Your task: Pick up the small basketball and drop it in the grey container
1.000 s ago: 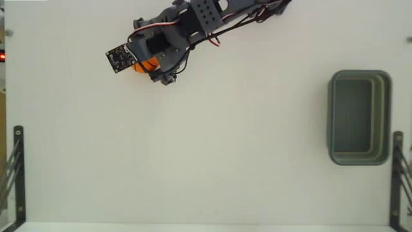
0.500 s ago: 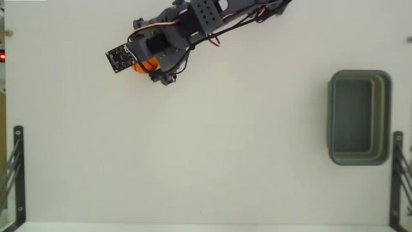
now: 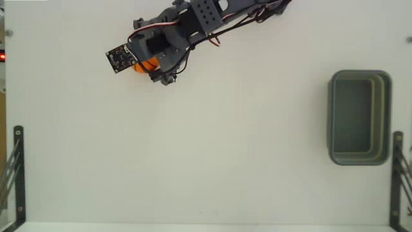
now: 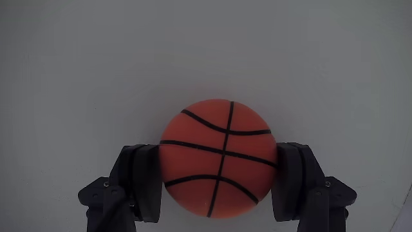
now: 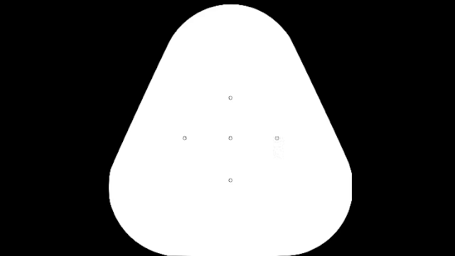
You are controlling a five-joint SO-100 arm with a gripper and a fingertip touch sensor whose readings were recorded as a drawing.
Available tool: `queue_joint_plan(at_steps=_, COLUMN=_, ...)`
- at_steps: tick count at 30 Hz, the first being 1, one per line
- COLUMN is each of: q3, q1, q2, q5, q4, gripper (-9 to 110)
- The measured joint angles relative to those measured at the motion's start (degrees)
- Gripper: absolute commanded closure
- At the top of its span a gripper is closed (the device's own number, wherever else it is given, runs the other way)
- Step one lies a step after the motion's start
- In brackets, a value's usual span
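The sensor picture is not a view of the scene, so nothing about the scene can be told from it

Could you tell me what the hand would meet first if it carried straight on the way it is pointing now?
The small basketball already sits between the hand's fingers, so it comes first. Beyond it, only the white table shows; depth is hard to judge.

The arm (image 3: pixel 193 26) is built of dark grey plastic with a perforated plate of round holes, and red, white and black cables loop along it. A small black circuit board (image 3: pixel 118 58) sits at its end. The claw (image 4: pixel 219 177) has two chunky dark grey fingers (image 4: pixel 143 180) with visible screws.
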Motion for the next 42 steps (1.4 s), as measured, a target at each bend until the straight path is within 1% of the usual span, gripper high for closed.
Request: queue_joint_plan(at_steps=42, q3=0.0, q1=0.0, q2=0.0, q5=0.0, q4=0.0, gripper=10)
